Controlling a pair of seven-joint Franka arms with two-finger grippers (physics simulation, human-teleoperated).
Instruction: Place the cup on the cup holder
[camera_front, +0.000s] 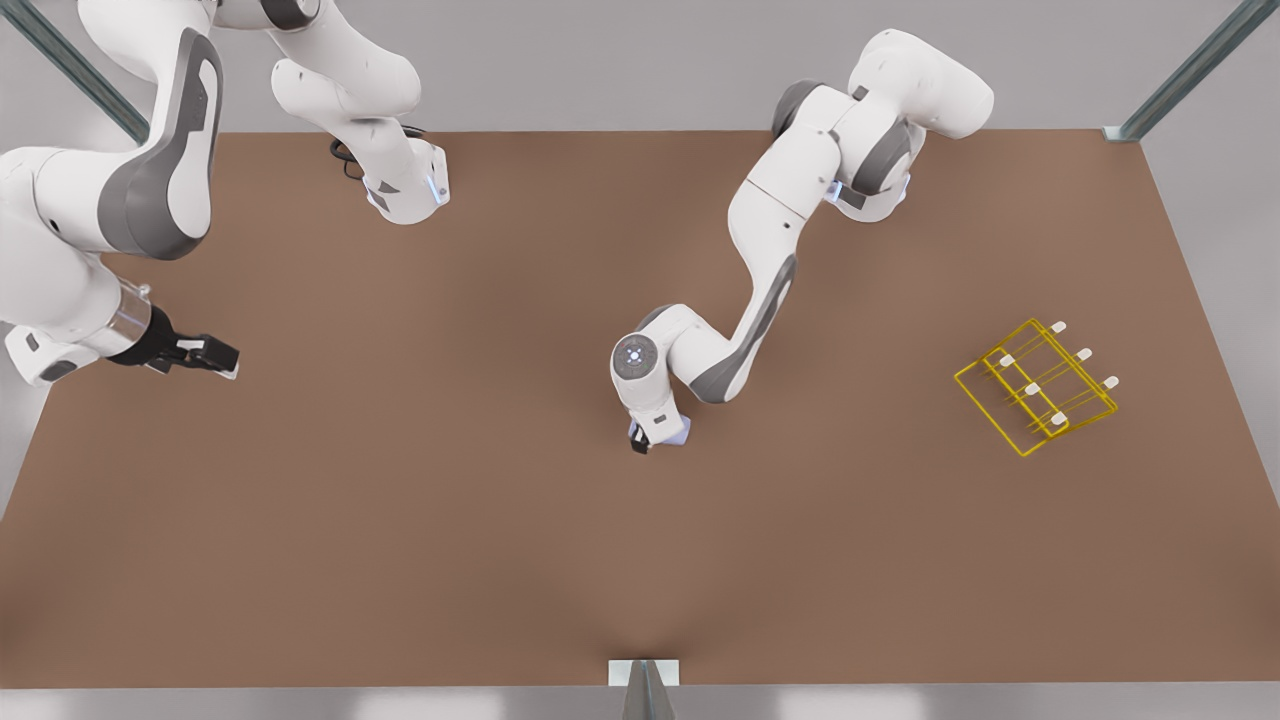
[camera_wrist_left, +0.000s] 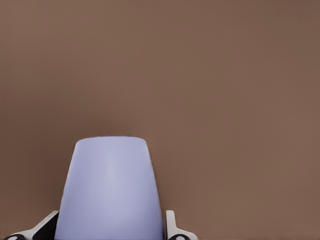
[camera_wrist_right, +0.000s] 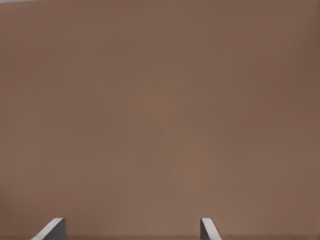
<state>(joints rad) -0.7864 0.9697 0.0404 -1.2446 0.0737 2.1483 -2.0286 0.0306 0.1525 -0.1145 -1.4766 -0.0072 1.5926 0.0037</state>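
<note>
Our left gripper (camera_front: 660, 437) clamps the cup (camera_front: 676, 432) at frame centre, far from the cup holder (camera_front: 1035, 388) at right; our spread right gripper (camera_front: 205, 355) waits, and a loose grip risks dropping it.

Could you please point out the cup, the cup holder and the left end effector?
cup (camera_wrist_left: 110, 190): left wrist view, side wall.
cup holder (camera_front: 1035, 390): front view, wire frame's middle.
left end effector (camera_front: 658, 436): front view, between fingertips.
</note>
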